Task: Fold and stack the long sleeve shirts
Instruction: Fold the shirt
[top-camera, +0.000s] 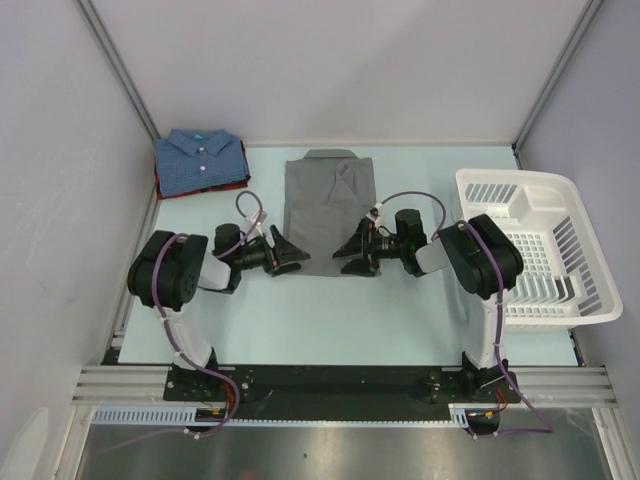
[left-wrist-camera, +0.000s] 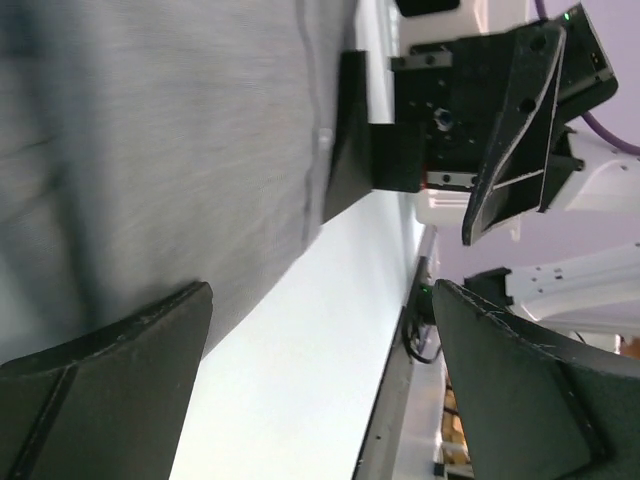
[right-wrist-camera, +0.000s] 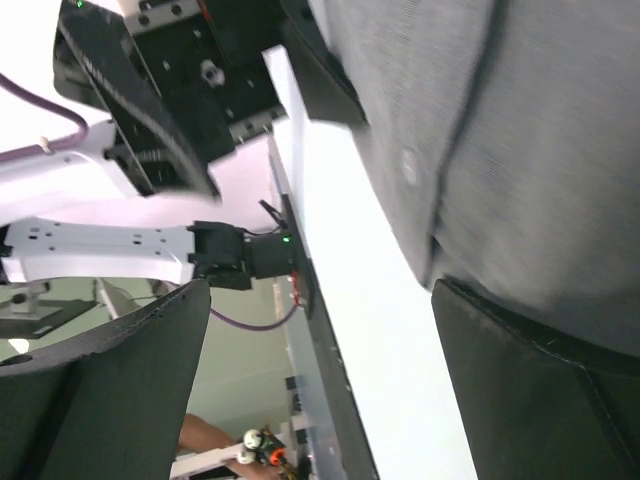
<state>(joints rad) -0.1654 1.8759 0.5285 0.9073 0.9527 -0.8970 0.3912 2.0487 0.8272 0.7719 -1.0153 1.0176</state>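
A plain grey long sleeve shirt (top-camera: 328, 205) lies folded flat in the middle of the table, collar to the far side. At the back left a folded blue shirt (top-camera: 200, 158) rests on a dark red one (top-camera: 161, 187), of which only an edge shows. My left gripper (top-camera: 290, 253) is open at the grey shirt's near left edge. My right gripper (top-camera: 350, 255) is open at its near right edge. In the left wrist view the grey shirt (left-wrist-camera: 150, 150) fills the upper left, above the open left gripper (left-wrist-camera: 320, 340). The right wrist view shows the grey cloth (right-wrist-camera: 520, 130) beside the open right gripper (right-wrist-camera: 320, 340).
A white slatted plastic basket (top-camera: 545, 245) stands at the right edge of the table, close behind the right arm. Grey walls enclose the table on the left, back and right. The arms' mounting rail (top-camera: 340, 385) runs along the near edge.
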